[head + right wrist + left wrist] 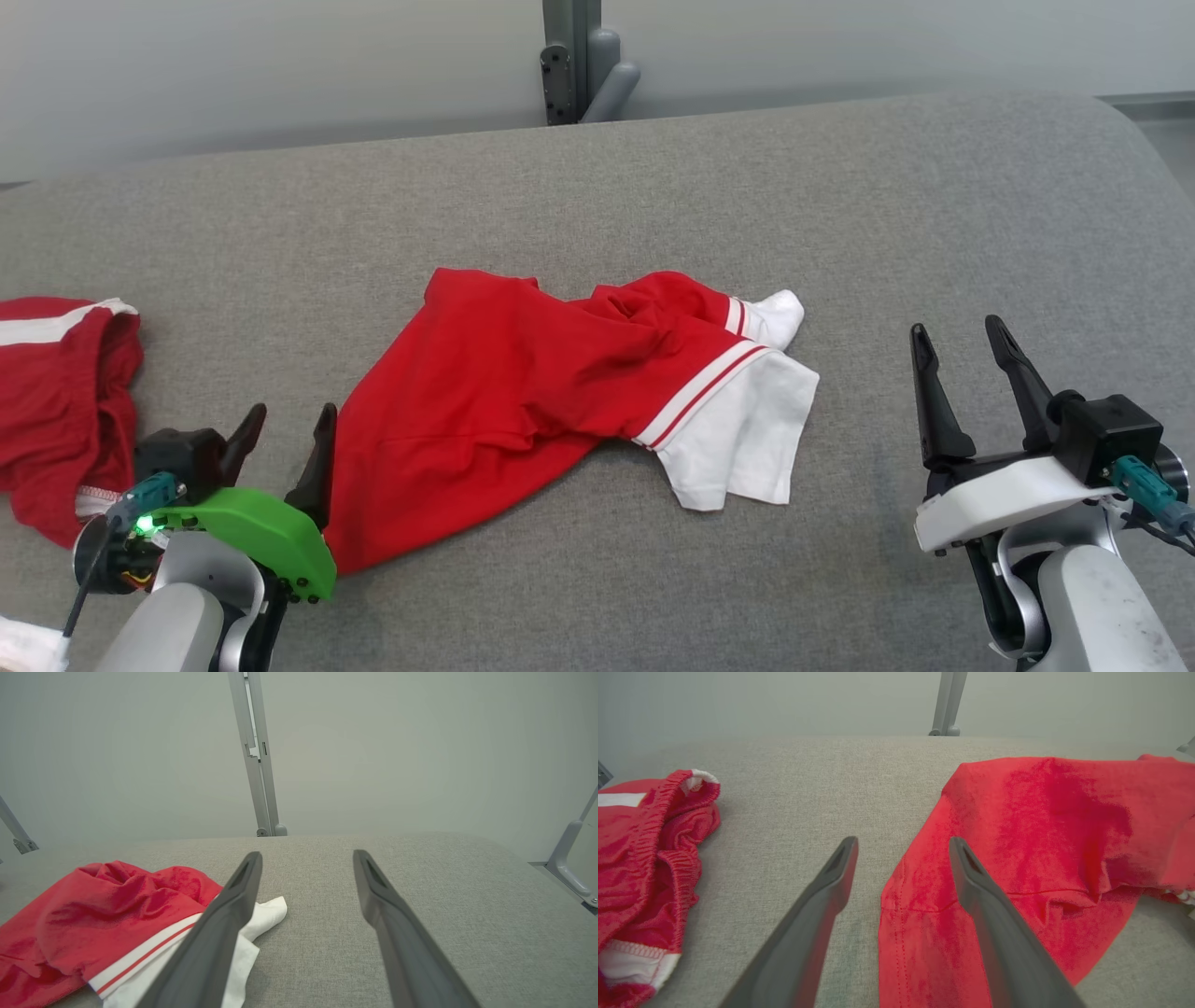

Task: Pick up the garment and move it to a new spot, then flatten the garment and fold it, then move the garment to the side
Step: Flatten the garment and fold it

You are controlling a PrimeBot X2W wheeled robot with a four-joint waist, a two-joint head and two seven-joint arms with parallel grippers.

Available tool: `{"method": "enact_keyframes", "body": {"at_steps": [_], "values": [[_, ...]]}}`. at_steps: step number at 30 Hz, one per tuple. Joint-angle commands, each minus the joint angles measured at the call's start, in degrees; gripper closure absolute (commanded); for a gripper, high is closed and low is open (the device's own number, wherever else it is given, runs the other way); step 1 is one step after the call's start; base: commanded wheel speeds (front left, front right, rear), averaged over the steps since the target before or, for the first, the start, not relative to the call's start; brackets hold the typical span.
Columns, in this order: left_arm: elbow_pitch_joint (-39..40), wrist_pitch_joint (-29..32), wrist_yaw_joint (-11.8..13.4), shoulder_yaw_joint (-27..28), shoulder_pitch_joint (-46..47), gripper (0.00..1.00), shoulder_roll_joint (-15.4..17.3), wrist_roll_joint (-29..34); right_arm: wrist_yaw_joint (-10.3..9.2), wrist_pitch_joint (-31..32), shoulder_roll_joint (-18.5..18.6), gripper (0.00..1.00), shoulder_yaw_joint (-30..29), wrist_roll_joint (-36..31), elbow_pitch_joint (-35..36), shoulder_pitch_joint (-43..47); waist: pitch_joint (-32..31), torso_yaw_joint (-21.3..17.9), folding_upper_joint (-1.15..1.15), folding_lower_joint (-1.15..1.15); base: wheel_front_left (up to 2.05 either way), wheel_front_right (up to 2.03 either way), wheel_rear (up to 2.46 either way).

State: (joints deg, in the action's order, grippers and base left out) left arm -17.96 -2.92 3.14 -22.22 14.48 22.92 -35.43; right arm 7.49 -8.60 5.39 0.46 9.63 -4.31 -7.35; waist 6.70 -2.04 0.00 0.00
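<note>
A red garment (504, 392) with white, red-striped sleeves lies rumpled in the middle of the grey padded table (653, 177). My left gripper (285, 431) stands open at its lower left hem; one finger overlaps the red cloth (1017, 826) and the other is over bare table. Nothing is pinched between them. To the right of the white sleeve (747, 439), my right gripper (962, 355) is open over bare table. The right wrist view has the sleeve (266, 912) partly behind the left finger.
A second red garment (56, 401) with white trim lies crumpled at the table's left edge, also in the left wrist view (649, 868). A grey metal post (569, 56) rises behind the table's far edge. Bare grey surface lies at the far and right sides.
</note>
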Motion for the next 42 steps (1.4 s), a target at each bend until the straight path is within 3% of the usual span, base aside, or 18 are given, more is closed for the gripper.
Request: {"method": "enact_keyframes", "body": {"at_steps": [1,7,12,13,15,16,24,31,40,41,42], "values": [[-1.8,1.1,-1.0,-0.1,1.2,0.00,-0.3,-1.0,0.00,-0.2,0.1,0.00,0.3,0.3,-0.2,-0.6,1.4,-1.2,0.00,0.00,0.00,0.00,0.00],[-10.8,5.7,-4.4,-0.5,3.4,0.00,-1.1,-4.7,0.00,-1.0,0.0,0.00,1.3,0.8,-1.3,-1.3,3.4,-2.9,0.00,0.00,0.00,0.00,0.00],[-15.4,5.2,-6.1,-0.7,4.5,0.00,-1.8,-5.8,0.00,-1.1,-0.2,0.00,1.5,1.2,-2.2,-1.4,4.1,-3.4,0.00,0.00,0.00,0.00,0.00],[-16.0,4.6,-6.3,-0.6,4.8,0.17,-2.0,-5.8,0.00,-1.1,-0.3,0.00,1.6,1.3,-2.3,-1.4,4.2,-3.5,0.00,0.00,0.00,0.00,0.00],[-17.1,3.7,-6.9,-0.8,5.2,0.91,-2.3,-5.9,0.00,-0.8,-0.3,0.00,1.8,1.4,-2.6,-1.4,4.3,-3.5,0.00,0.00,0.00,0.00,0.00],[-17.5,3.1,-7.1,-0.8,5.5,1.00,-2.4,-5.8,0.00,-0.5,-0.2,0.00,1.9,1.4,-2.8,-1.3,4.3,-3.6,0.00,0.00,0.00,0.00,0.00],[-19.0,0.3,-7.8,-1.2,7.5,1.00,-2.9,-4.9,0.00,2.5,0.2,0.00,7.7,3.0,-4.8,0.3,4.5,-3.0,0.00,0.00,0.00,0.00,0.00],[-18.5,-1.7,-7.8,-2.2,9.4,1.00,-3.5,-3.8,0.00,5.1,0.6,0.00,16.0,5.9,-12.4,1.0,5.4,-1.0,0.00,0.00,0.00,0.00,0.00],[-16.0,-3.4,-7.2,-3.0,10.5,1.00,-3.7,-2.6,-0.01,2.6,-0.7,0.00,16.8,6.9,-24.2,-4.3,6.4,1.0,0.00,0.00,0.00,0.00,0.00],[-15.7,-3.7,-7.2,-3.0,10.5,1.00,-3.7,-2.5,-0.01,2.5,-0.8,0.24,17.3,6.9,-25.2,-4.9,6.5,1.2,0.00,0.00,0.00,0.00,0.00],[-15.3,-4.0,-7.0,-3.0,10.5,1.00,-3.6,-2.3,-0.01,2.3,-0.9,1.00,17.6,6.8,-26.1,-5.4,6.5,1.3,0.00,0.00,0.00,0.00,0.00]]}}
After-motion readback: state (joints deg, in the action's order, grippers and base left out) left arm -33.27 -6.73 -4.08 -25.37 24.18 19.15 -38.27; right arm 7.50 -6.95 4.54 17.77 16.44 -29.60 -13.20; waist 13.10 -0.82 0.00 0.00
